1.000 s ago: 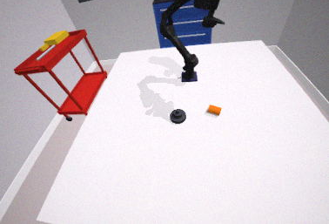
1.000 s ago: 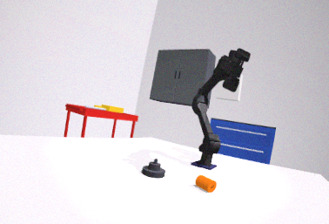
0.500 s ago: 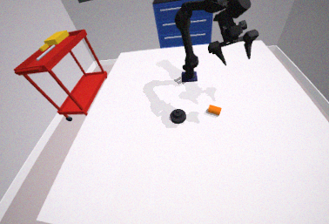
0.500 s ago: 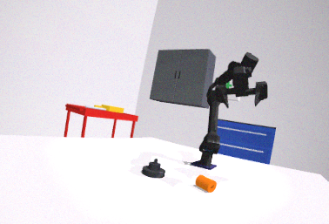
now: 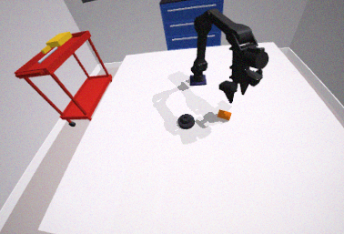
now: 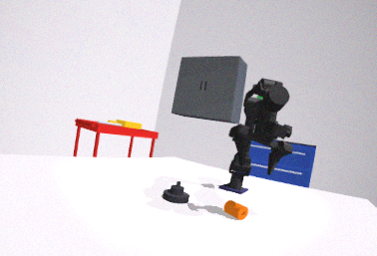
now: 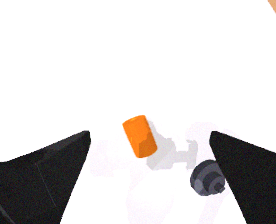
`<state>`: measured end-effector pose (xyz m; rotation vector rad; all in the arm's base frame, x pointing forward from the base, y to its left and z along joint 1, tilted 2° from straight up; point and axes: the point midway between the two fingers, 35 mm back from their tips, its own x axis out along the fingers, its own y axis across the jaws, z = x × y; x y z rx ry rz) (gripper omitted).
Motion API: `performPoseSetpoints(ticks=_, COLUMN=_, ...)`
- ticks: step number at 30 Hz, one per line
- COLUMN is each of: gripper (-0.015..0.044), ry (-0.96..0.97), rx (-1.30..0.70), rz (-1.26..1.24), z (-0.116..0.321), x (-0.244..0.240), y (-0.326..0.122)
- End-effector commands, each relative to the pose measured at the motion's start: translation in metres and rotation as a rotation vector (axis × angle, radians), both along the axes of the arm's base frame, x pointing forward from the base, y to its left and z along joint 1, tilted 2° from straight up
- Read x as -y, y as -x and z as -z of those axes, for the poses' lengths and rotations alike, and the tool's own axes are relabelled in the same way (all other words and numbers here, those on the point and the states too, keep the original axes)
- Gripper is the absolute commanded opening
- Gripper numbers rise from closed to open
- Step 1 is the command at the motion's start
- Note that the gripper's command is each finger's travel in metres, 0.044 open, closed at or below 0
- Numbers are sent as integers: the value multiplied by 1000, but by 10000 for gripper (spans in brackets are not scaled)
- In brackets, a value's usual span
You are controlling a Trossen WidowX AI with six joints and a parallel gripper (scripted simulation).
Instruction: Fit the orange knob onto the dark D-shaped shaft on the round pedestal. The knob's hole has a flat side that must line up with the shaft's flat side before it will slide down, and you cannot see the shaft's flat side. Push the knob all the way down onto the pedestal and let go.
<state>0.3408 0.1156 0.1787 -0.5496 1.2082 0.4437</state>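
The orange knob [image 5: 224,115] [image 6: 235,210] [image 7: 140,136] is a cylinder lying on its side on the white table. The dark round pedestal [image 5: 186,121] [image 6: 176,196] stands upright a short way from it, with its thin shaft on top; in the wrist view the pedestal [image 7: 205,179] is partly hidden behind the right finger. My gripper [image 5: 237,97] [image 7: 151,136] is open and empty. It hangs above the table, pointing down, with the knob between its fingertips in the wrist view but well below them. The shaft's flat side cannot be made out.
The arm's base [image 5: 197,80] [image 6: 233,188] stands on the table behind the pedestal. A red cart [image 5: 86,98] [image 6: 117,128] with yellow things on top stands off the table's left side. A blue drawer cabinet [image 5: 193,21] is behind the table.
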Motion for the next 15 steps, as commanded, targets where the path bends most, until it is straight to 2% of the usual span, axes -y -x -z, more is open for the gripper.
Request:
performPoseSetpoints(ticks=1, gripper=440, ry=61, rx=-263, rz=-360, z=64, x=21, y=-3)
performPoseSetpoints(ticks=15, gripper=440, ry=61, rx=-272, rz=-374, z=76, x=21, y=0)
